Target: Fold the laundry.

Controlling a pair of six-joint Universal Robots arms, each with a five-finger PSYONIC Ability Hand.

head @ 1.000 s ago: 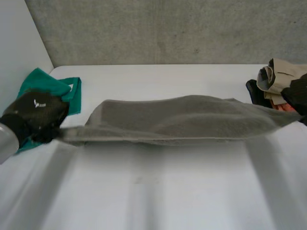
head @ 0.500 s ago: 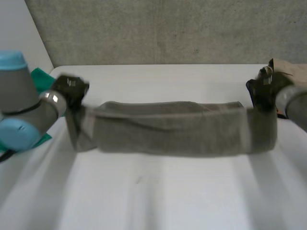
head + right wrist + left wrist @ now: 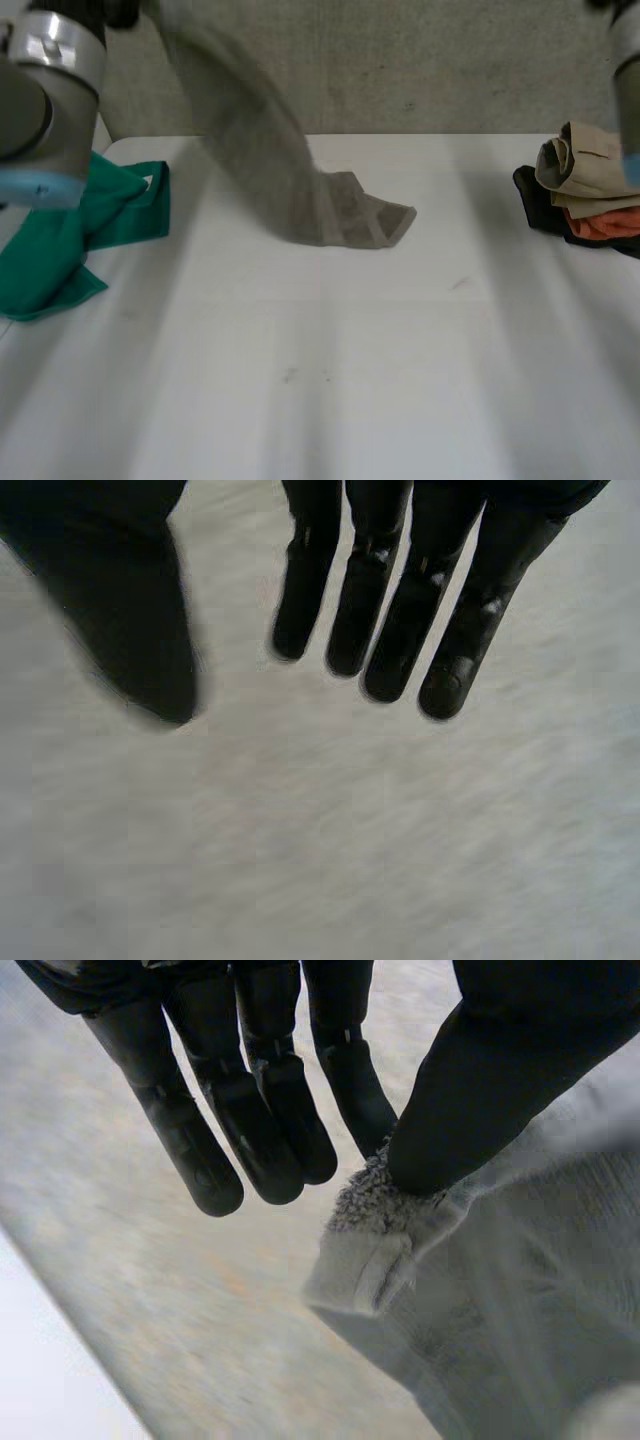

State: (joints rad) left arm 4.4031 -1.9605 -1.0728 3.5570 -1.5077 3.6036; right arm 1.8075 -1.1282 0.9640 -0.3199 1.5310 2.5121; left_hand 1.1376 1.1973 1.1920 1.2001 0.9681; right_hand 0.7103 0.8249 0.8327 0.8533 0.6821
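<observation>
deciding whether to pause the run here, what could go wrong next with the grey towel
The left hand pinches only a small bit of the grey towel under its thumb; it could slip out.
The right hand is open and empty, so the towel hangs from one point, low end on the table; it may land bunched.
The green cloth lies near the left arm and could get swept.

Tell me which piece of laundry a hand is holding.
The grey towel: the left hand pinches its corner and holds it up, so only its end rests on the table. The green cloth and the stacked clothes lie untouched.
</observation>
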